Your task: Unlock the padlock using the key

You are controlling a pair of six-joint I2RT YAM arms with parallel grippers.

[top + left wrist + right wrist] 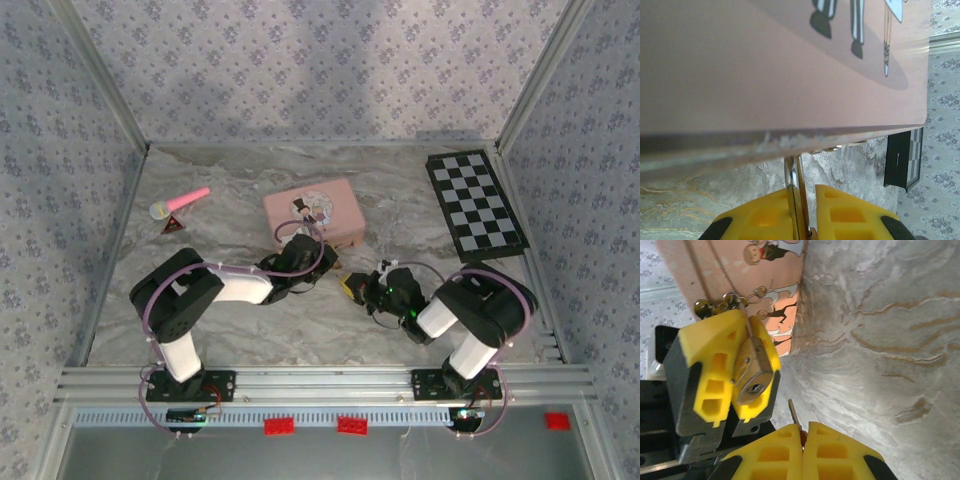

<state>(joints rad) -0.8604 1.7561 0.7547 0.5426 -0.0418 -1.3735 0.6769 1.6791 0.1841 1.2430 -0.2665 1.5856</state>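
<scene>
Alignment is the step now: just beside the pink tin box (742,275), the left hand (742,390) grasps the small brass padlock (753,374), its keyhole (756,388) toward the thin metal key (793,413) clenched in the right hand (804,434), which I judge must next enter straight.

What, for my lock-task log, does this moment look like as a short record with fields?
left end effector: shut on the padlock, close against the pink box
right end effector: shut on the key, blade sticking out past its fingertips
keyhole: faces the right wrist camera, unobstructed
key to keyhole: apart, blade not yet inserted
pink box: closed, resting on the marbled table
</scene>
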